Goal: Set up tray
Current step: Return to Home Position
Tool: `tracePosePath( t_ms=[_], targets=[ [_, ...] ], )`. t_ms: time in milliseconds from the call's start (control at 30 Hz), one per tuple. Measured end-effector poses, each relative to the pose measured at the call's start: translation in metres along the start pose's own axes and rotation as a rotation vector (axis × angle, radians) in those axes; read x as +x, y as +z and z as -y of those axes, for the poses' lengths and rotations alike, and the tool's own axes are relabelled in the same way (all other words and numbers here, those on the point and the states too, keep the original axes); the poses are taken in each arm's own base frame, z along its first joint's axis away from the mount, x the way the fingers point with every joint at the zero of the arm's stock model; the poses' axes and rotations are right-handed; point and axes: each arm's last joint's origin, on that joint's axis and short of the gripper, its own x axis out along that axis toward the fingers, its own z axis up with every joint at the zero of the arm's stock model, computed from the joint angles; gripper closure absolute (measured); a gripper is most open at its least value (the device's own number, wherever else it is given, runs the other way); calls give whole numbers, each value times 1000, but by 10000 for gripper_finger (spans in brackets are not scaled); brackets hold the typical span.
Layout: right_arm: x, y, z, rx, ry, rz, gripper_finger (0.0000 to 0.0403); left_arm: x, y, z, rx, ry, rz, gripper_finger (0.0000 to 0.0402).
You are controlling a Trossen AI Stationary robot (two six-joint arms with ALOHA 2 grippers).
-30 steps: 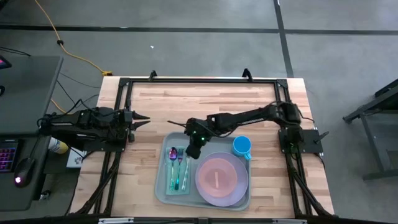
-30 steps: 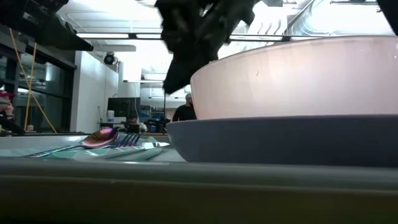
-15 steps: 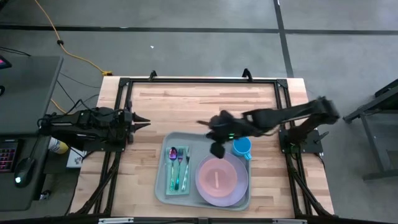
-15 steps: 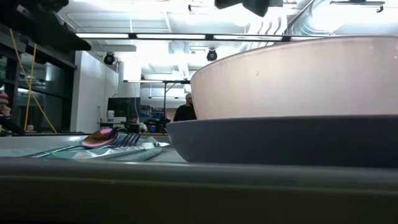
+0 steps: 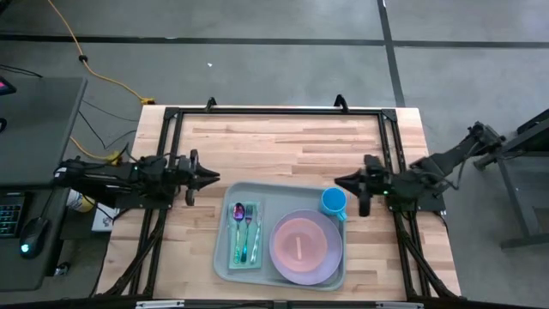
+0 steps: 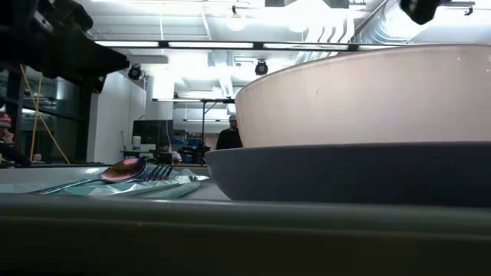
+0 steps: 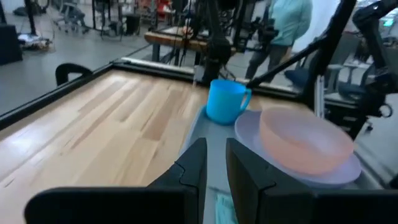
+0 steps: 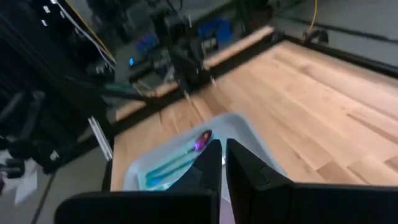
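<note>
- The left gripper [image 5: 211,178] hovers over bare table, jaws slightly apart on nothing. The tray [image 5: 283,195] lies just ahead of its tips, apart from them.
- The right gripper [image 5: 338,181], jaws closed and empty, faces the tray's opposite side, tips near the blue cup [image 5: 334,202].
- The tray sits between both pairs of jaws, carrying the cup, a pink bowl [image 5: 300,246] and cutlery [image 5: 246,227].

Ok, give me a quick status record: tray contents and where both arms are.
tray: on the table, between the arms
napkin: tray's left part, cutlery on it
plate: tray's right part, pink bowl on it
cup: tray's far right corner, upright
left pincer: beside the tray's left side, empty
right pincer: near the cup, empty
</note>
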Motion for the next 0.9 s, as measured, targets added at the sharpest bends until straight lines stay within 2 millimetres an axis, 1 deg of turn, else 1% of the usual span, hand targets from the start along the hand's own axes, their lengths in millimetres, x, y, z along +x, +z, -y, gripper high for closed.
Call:
tracePosePath(
  t_ms=[67,167,300,400,467,567,700,900],
  targets=[
    [-9,-4,6,6,2,32,403,0,-3,-1,7,22,-7,312],
    [-16,-13,14,-8,7,37,403,0,-3,-2,29,58,-12,312],
    [-21,-23,24,-9,-19,78,403,0,-3,-2,66,63,-11,312],
    [-22,-32,31,-13,-31,155,403,0,-4,-2,88,68,-16,312],
    [-22,-37,35,15,-27,214,403,0,-4,-3,98,79,-20,312],
    [-20,-46,43,41,-25,282,403,0,-4,-3,107,80,-19,312],
    [-12,-56,56,36,-83,335,403,0,-5,-3,118,80,-31,312],
    [1,-51,73,38,-123,343,403,0,-7,-4,191,87,-58,312]
  ],
)
